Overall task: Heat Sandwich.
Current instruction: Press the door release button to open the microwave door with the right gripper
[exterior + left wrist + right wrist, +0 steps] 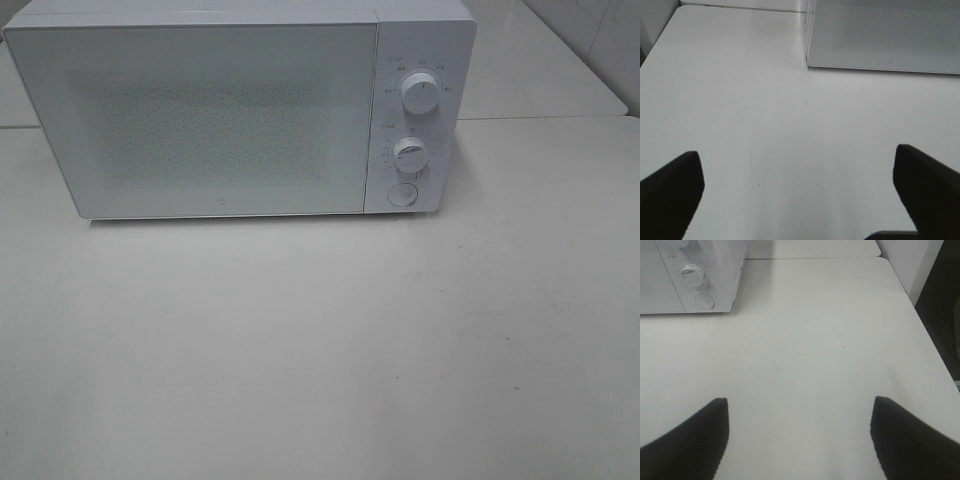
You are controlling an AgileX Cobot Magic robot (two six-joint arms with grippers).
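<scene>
Exterior high: white microwave on table.

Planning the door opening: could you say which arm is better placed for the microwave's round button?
Probably the right: the button sits on the microwave's right-hand panel, facing the open right gripper; the left wrist view misses it.

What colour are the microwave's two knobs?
White knobs, matching the microwave body; clearest in exterior high view.
</scene>
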